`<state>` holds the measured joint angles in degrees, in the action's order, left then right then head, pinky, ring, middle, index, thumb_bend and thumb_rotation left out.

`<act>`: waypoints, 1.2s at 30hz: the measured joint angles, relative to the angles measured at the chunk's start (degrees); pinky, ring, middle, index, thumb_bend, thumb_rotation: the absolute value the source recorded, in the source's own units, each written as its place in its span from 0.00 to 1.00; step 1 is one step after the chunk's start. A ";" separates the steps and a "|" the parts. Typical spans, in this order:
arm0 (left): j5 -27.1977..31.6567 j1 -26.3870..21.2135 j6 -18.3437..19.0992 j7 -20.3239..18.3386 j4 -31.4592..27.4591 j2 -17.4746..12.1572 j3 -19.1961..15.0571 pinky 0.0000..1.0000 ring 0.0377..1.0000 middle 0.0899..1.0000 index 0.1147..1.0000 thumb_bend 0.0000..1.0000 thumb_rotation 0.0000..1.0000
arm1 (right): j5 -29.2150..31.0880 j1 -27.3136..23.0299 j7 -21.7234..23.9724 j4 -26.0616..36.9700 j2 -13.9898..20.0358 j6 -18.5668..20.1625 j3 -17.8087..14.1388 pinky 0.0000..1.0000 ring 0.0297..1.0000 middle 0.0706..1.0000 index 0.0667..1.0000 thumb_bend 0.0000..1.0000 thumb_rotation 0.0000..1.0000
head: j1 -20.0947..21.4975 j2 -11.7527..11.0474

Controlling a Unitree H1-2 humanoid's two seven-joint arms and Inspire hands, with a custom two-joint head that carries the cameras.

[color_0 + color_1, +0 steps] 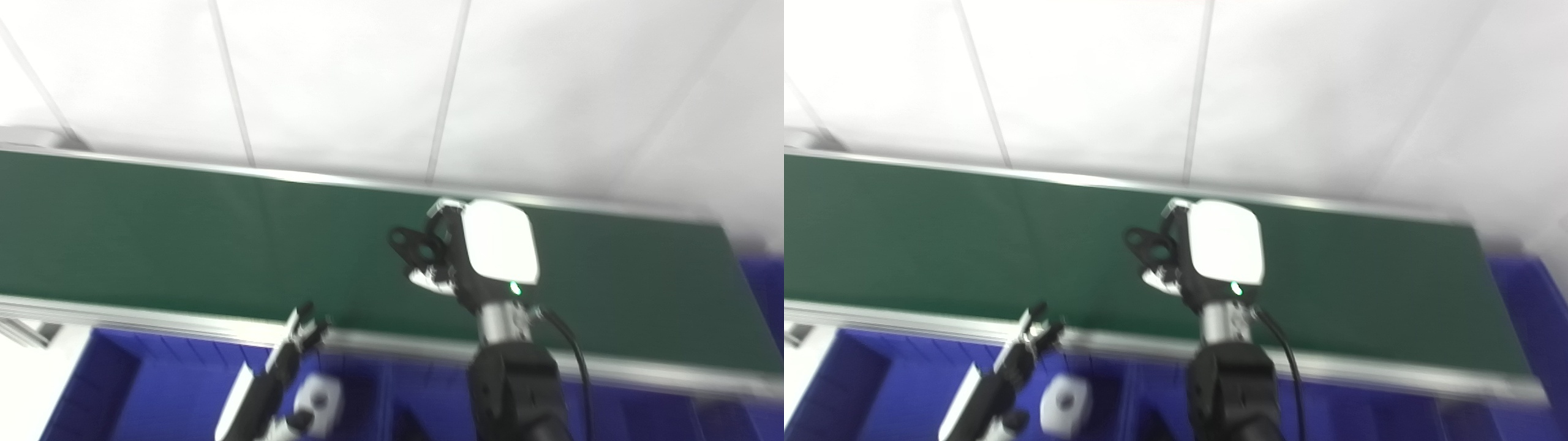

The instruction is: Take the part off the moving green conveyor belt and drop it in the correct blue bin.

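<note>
A black flat part (411, 242) with two round holes sticks out to the left of my right hand (484, 251), over the middle of the green conveyor belt (184, 239). My right hand is shut on the part, its white back facing the camera; it also shows in the right eye view (1213, 248). My left hand (303, 334) is low at the belt's front rail, fingers pointing up and apart, holding nothing. Blue bins (165, 392) lie below the belt's front edge. The picture is blurred.
A silver rail (153, 318) runs along the belt's front edge and another along the back. Another blue bin (762, 294) sits past the belt's right end. A white panelled wall (343, 79) stands behind the belt.
</note>
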<state>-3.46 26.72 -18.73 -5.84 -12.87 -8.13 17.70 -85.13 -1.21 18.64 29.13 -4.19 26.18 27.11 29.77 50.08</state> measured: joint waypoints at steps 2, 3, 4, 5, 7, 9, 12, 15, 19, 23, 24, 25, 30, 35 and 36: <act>1.26 -0.50 0.87 -0.78 -0.69 -0.98 -1.17 1.00 0.96 0.93 1.00 0.73 0.94 | -2.10 2.29 1.80 2.74 -1.59 -0.52 -0.11 0.12 0.16 0.22 0.44 0.50 0.15 | 2.75 1.86; 1.96 -0.67 2.08 -1.32 -1.58 -1.51 -1.74 1.00 0.97 0.94 1.00 0.71 0.96 | -3.15 3.25 3.05 3.92 -1.93 -1.09 -0.61 0.12 0.15 0.21 0.44 0.50 0.16 | 4.23 3.43; 2.45 -0.71 2.48 -1.72 -2.26 -1.82 -2.08 1.00 0.97 0.94 1.00 0.71 0.96 | -4.04 3.92 3.97 4.72 -1.96 -1.61 -0.73 0.12 0.15 0.21 0.44 0.50 0.15 | 4.25 3.44; 3.14 -0.79 3.28 -1.95 -3.22 -2.12 -2.46 1.00 0.97 0.94 1.00 0.69 0.98 | -5.39 5.27 5.30 5.97 -2.18 -2.16 -1.43 0.12 0.15 0.21 0.44 0.50 0.16 | 4.25 3.44; 4.19 -0.83 5.02 -2.50 -5.38 -2.80 -2.90 1.00 0.97 0.95 1.00 0.67 0.99 | -7.55 7.74 7.95 8.30 -2.38 -3.12 -2.73 0.12 0.16 0.22 0.45 0.50 0.15 | 5.57 5.11; 4.22 -1.20 6.84 -3.24 -6.92 -3.11 -3.11 1.00 0.98 0.96 1.00 0.66 1.00 | -8.21 9.92 9.56 9.86 -2.63 -4.25 -3.80 0.12 0.16 0.22 0.45 0.51 0.15 | 6.97 6.17; 4.29 -2.31 8.81 -4.29 -7.99 -3.22 -3.54 0.99 0.98 0.94 1.00 0.70 1.00 | -8.76 12.33 10.89 11.08 -3.16 -5.48 -5.29 0.12 0.15 0.21 0.45 0.51 0.15 | 9.34 7.84; 4.32 -3.17 9.68 -4.47 -7.98 -3.20 -4.90 0.98 0.96 0.93 1.00 0.73 1.00 | -9.00 13.80 12.25 11.65 -3.19 -7.90 -6.56 0.13 0.18 0.25 0.45 0.51 0.15 | 9.44 7.67; 5.35 -3.34 9.79 -4.72 -7.80 -3.19 -5.64 1.00 0.96 0.93 1.00 0.76 1.00 | -9.29 18.12 12.56 12.97 -3.00 -10.30 -8.61 0.14 0.18 0.25 0.45 0.50 0.15 | 9.17 7.40; 5.50 -3.31 10.13 -5.59 -7.80 -3.19 -5.65 0.99 0.96 0.93 1.00 0.75 1.00 | -9.96 23.63 13.22 12.49 -3.74 -10.59 -10.29 0.13 0.17 0.24 0.46 0.51 0.15 | 9.34 7.40; 5.50 -3.33 10.16 -5.70 -7.79 -3.19 -5.67 0.99 0.97 0.93 1.00 0.76 1.00 | -10.36 24.47 13.99 12.31 -3.91 -10.66 -10.75 0.15 0.20 0.28 0.46 0.50 0.15 | 9.34 7.40; 5.50 -3.35 10.16 -5.74 -7.79 -3.18 -5.71 0.99 0.97 0.93 1.00 0.76 1.00 | -11.01 24.93 15.05 11.98 -4.16 -10.79 -11.31 0.15 0.20 0.28 0.46 0.50 0.15 | 9.34 7.40; 6.10 -3.29 10.17 -6.21 -7.61 -3.18 -5.88 1.00 0.97 0.94 1.00 0.77 1.00 | -12.75 25.69 18.65 7.08 -5.01 -10.87 -14.03 0.15 0.21 0.29 0.46 0.51 0.15 | 9.08 6.61; 5.72 -3.29 10.20 -6.30 -7.63 -3.04 -5.82 0.99 0.97 0.94 1.00 0.75 1.00 | -12.23 24.89 19.82 0.99 -4.37 -10.87 -15.97 0.15 0.21 0.30 0.46 0.51 0.14 | 8.47 6.43; 5.44 -3.28 10.22 -6.29 -7.64 -2.96 -5.81 0.98 0.97 0.94 1.00 0.75 1.00 | -11.95 24.71 20.04 0.24 -4.18 -10.87 -16.28 0.15 0.20 0.30 0.46 0.51 0.14 | 8.38 6.26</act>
<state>1.98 23.45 -8.52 -12.13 -20.51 -11.08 11.88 -97.08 23.50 38.68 29.37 -8.36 15.31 10.84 38.15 56.34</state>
